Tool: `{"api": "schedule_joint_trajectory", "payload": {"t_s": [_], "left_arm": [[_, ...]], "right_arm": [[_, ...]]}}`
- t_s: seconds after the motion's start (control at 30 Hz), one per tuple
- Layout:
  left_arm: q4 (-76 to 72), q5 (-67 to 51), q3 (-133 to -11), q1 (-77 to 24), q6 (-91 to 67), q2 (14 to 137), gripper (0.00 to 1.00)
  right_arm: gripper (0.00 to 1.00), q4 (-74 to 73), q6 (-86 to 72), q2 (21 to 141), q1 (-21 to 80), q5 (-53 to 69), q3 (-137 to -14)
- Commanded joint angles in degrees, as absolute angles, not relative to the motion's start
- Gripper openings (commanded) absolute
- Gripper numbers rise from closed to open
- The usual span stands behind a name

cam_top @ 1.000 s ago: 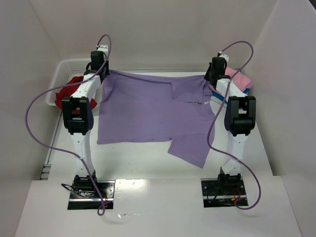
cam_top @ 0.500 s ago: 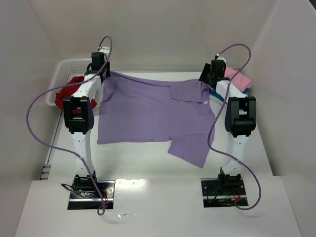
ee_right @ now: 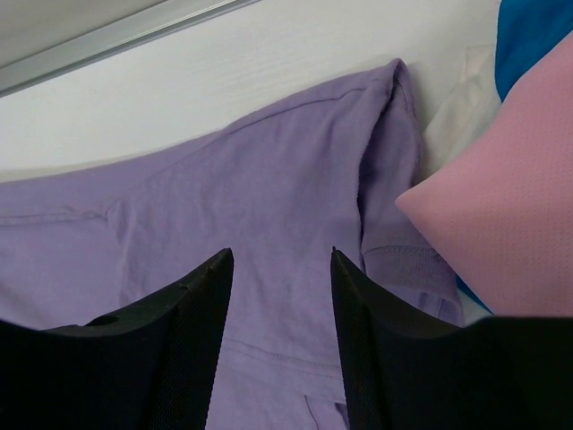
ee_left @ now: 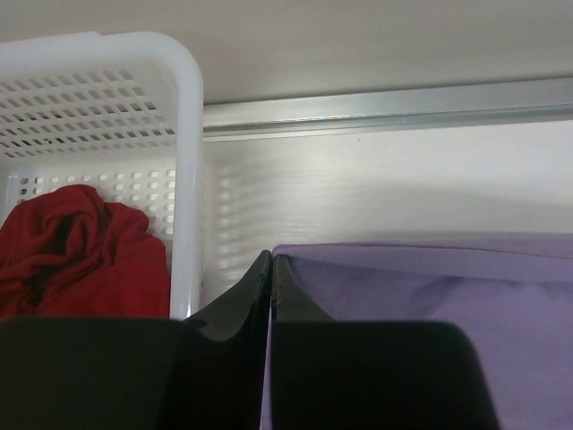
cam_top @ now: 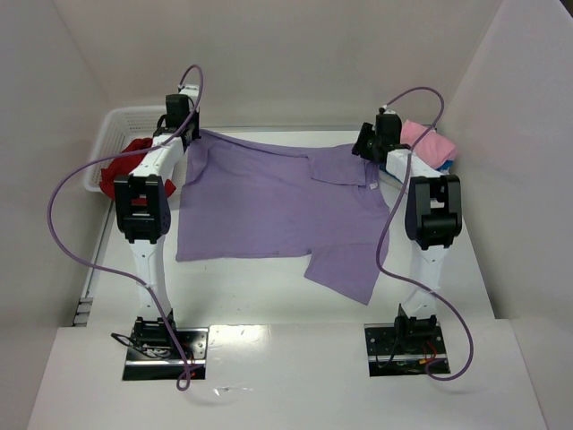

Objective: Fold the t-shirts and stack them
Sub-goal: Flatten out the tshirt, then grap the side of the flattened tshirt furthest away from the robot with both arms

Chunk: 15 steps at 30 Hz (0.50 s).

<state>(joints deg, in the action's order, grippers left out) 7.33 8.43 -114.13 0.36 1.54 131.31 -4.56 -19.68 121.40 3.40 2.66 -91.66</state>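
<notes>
Top external view: white table (cam_top: 269, 287) boxed in by plain white walls (cam_top: 295, 54) at the back and both sides.
Surface: glossy white, with a metal rail (ee_left: 385, 107) along the far edge.
Lavender t-shirt (cam_top: 269, 202): spread flat mid-table, one sleeve trailing toward the near edge.
Left gripper (ee_left: 271, 264): jaws pressed together, pinching the shirt's far left corner.
Right gripper (ee_right: 279, 260): jaws parted, hanging over the shirt's far right shoulder and clasping nothing.
White basket (ee_left: 188, 134): far left corner of the table, beside the left gripper, with the red t-shirt (ee_left: 76, 251) bunched inside.
Pink t-shirt (ee_right: 501, 197): folded at the far right, lying on the blue t-shirt (ee_right: 537, 36), just beside the lavender sleeve.
</notes>
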Motion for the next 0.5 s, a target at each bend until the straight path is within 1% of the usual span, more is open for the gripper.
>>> {"api": "schedule_joint_trajectory", "payload": {"t_s": [0.0, 0.47], "left_arm": [[5.0, 8.1, -117.0, 1.0, 3.1, 132.4, 0.0], [5.5, 8.1, -117.0, 1.0, 3.1, 132.9, 0.0]], "right_arm": [[0.53, -4.7, -19.9, 123.0, 3.8, 2.2, -92.1], [0.53, -7.8, -17.0, 128.2, 3.8, -2.6, -96.4]]}}
